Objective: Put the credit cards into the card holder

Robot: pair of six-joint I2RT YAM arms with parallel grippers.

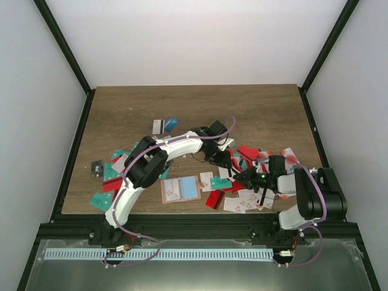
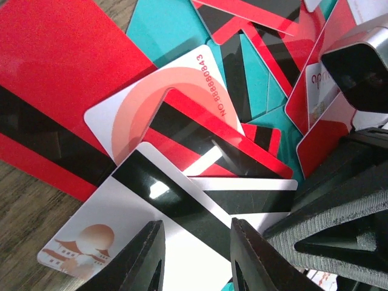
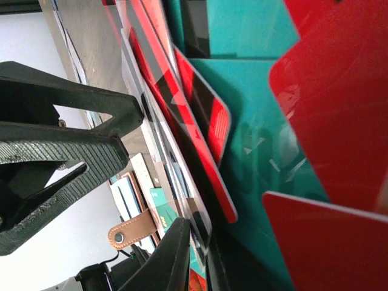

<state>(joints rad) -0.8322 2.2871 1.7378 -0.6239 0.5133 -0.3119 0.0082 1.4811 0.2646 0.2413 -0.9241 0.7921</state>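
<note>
The salmon-pink card holder [image 1: 180, 190] lies open near the table's front, with cards in its slots; its brown snap strap [image 3: 130, 229] shows in the right wrist view. Credit cards [image 1: 245, 154] in teal, red and white lie heaped right of centre. My left gripper [image 1: 225, 162] hangs over this heap. Its jaws [image 2: 197, 254] are open just above a white card with a black stripe [image 2: 182, 200]. My right gripper [image 1: 237, 177] reaches in from the right at table height. Its jaws [image 3: 203, 254] are shut on the edge of a thin white card [image 3: 197, 224] lifted from the heap.
More cards [image 1: 112, 176] are scattered at the left, two more [image 1: 165, 125] lie further back, and several [image 1: 242, 200] lie along the front right. A small dark item [image 1: 97, 168] sits near the left edge. The two grippers nearly touch; the right one's ribbed finger [image 2: 339, 230] fills the left wrist view's corner.
</note>
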